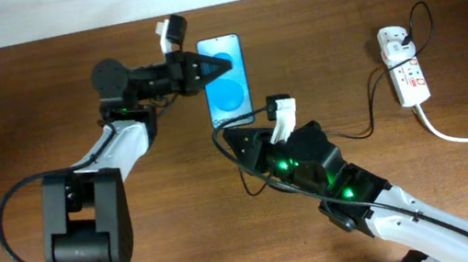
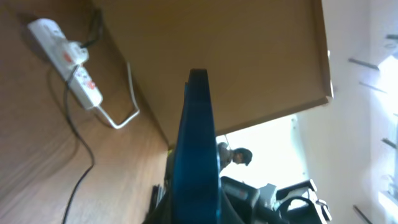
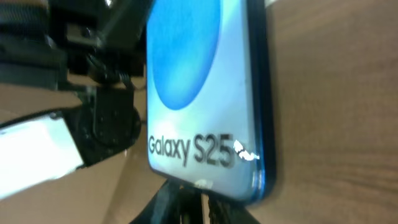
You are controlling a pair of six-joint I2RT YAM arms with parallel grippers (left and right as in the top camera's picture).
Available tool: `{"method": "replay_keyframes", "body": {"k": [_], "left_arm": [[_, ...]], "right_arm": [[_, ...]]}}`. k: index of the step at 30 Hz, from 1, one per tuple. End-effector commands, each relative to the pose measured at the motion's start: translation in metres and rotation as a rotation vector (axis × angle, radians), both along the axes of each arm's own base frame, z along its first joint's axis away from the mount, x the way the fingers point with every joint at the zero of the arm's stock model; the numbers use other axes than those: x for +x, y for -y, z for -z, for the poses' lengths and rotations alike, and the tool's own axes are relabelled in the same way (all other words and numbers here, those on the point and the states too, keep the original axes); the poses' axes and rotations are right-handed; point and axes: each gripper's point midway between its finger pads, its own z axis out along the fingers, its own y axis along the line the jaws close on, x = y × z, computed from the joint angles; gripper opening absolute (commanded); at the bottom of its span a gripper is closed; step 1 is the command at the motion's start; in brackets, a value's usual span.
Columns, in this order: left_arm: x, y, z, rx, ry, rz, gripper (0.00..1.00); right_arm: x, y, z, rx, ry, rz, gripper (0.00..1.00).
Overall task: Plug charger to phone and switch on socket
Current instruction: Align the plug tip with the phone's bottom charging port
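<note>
The phone (image 1: 230, 90) is held up above the brown table with its blue screen up. In the left wrist view it shows edge-on (image 2: 196, 143); in the right wrist view (image 3: 199, 87) it reads "Galaxy S25". My left gripper (image 1: 206, 66) is shut on the phone from its left side. My right gripper (image 1: 234, 133) sits at the phone's near end, slightly open at the charger's plug tip (image 3: 200, 198), which touches the phone's bottom edge. The charger's thin black cable (image 1: 371, 115) runs right to the white socket (image 1: 403, 68), which also shows in the left wrist view (image 2: 65, 56).
The socket's thick white cord (image 1: 467, 135) trails off the right edge. A slack loop of black cable (image 1: 247, 185) lies beside the right arm. The table's far edge runs along the top of the overhead view.
</note>
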Motion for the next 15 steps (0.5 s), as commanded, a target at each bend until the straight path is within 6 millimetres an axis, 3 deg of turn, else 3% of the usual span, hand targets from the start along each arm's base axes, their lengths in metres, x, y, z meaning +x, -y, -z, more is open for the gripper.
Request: {"method": "replay_keyframes", "body": {"k": [1, 3, 5, 6, 7, 12, 15], "left_arm": [[-0.024, 0.009, 0.007, 0.040, -0.008, 0.118, 0.00], [-0.019, 0.002, 0.007, 0.037, 0.011, 0.098, 0.00], [-0.017, -0.002, 0.007, 0.037, 0.011, 0.087, 0.00], [-0.015, -0.005, 0.007, 0.036, 0.016, 0.079, 0.00], [-0.013, -0.007, 0.007, 0.036, 0.019, 0.074, 0.00], [-0.013, -0.007, 0.007, 0.033, 0.055, 0.071, 0.00], [-0.009, -0.008, 0.006, 0.026, 0.054, 0.051, 0.00]], "right_arm": [[0.010, 0.007, 0.000, -0.027, -0.019, 0.027, 0.21], [0.003, 0.005, 0.009, -0.054, -0.047, -0.010, 0.30], [-0.004, 0.000, 0.006, -0.072, -0.016, -0.073, 0.46], [-0.008, -0.002, 0.001, -0.076, 0.005, -0.107, 0.59], [-0.011, -0.002, -0.004, -0.076, 0.018, -0.118, 0.63], [-0.025, 0.012, -0.027, -0.124, 0.110, -0.130, 0.73], [-0.032, 0.043, -0.019, -0.251, 0.097, -0.049, 0.74]]}}
